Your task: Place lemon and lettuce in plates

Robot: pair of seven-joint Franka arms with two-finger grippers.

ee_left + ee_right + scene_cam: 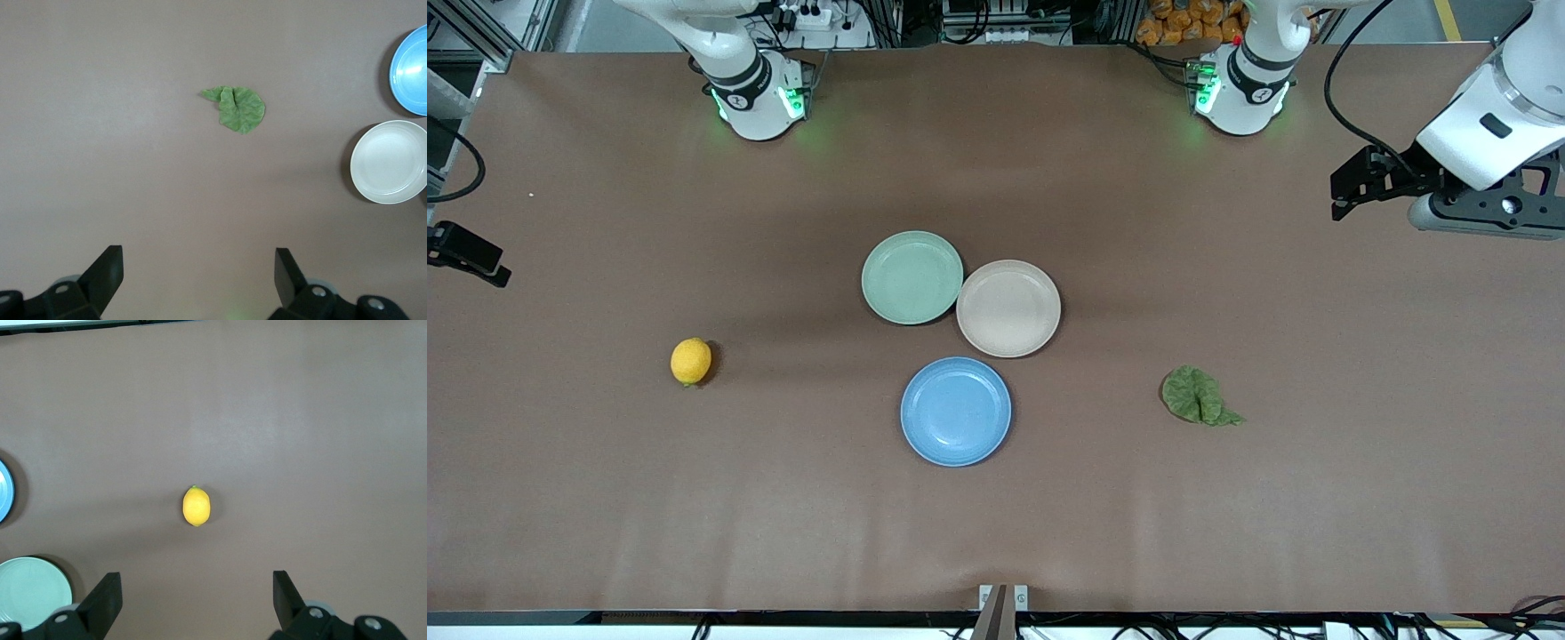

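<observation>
- Nothing of the task is done yet, as I judge it: both target plates are bare and both items lie on the table point(605, 498).
- The lemon point(691, 361) lies on the bare table toward the right arm's end, well apart from the plates.
- The lettuce point(1197, 396) lies flat on the table toward the left arm's end, well apart from the blue plate point(956, 412).
- The beige plate point(1008, 308) sits just beside the mint-green plate point(912, 277), their rims touching or nearly so; the blue plate is nearer the front camera than both.
- The left gripper point(1347, 187) hangs high over the left arm's end of the table, its jaws spread wide and holding nothing; its wrist view shows the lettuce well clear of the fingers point(107, 270).
- The right gripper point(197, 603) is barely in the front view, over the right arm's end of the table; its wrist view shows jaws spread and bare, with the lemon well ahead of them.
- Left to do: 2 pickups and 2 placements, 1 item per plate.
</observation>
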